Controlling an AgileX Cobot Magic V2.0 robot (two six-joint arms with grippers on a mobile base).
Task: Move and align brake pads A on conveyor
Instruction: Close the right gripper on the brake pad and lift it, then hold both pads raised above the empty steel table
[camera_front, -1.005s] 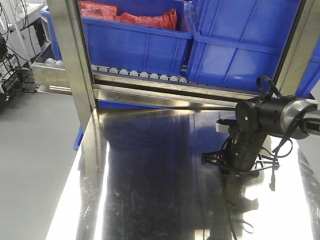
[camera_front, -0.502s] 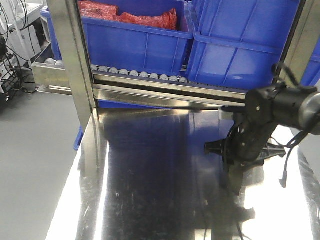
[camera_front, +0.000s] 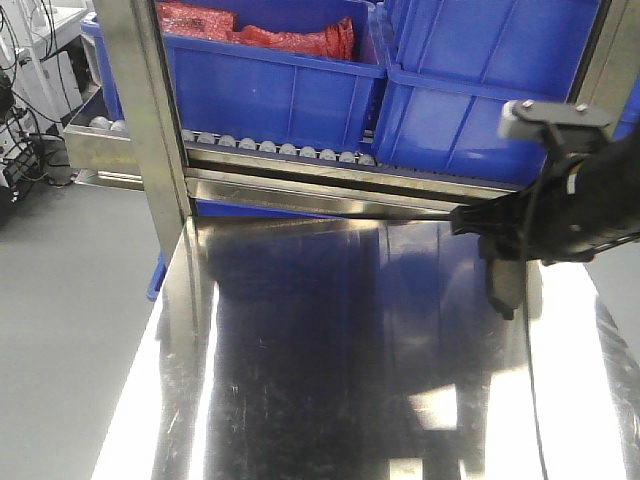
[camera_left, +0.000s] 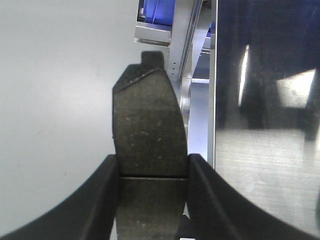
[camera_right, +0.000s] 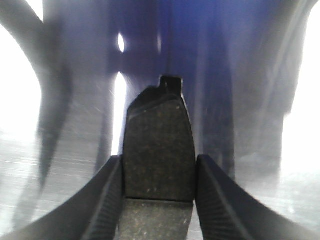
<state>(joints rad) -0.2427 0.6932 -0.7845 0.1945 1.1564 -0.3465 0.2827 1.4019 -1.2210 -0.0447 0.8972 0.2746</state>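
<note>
Two blue plastic bins stand side by side on a roller rack (camera_front: 280, 150) behind the mirror-like steel counter (camera_front: 300, 350). In the left bin (camera_front: 270, 90) we see crumpled red material (camera_front: 250, 30) reaching its rim; the wall of the right bin (camera_front: 480, 90) hides whatever it holds. The left hand (camera_left: 152, 170) pinches the left-held brake pad (camera_left: 147, 125) by its long edges, near the thin groove across its middle. This pad hangs over the grey floor (camera_left: 50, 100), just beside the counter's edge. The right hand (camera_right: 159, 170) likewise clamps the right-held brake pad (camera_right: 159, 135) between its ribbed fingers (camera_right: 107, 195), tabbed end away from the wrist, above the counter's blue reflections. In the front-facing view this pad points downward, clear of the steel surface.
</note>
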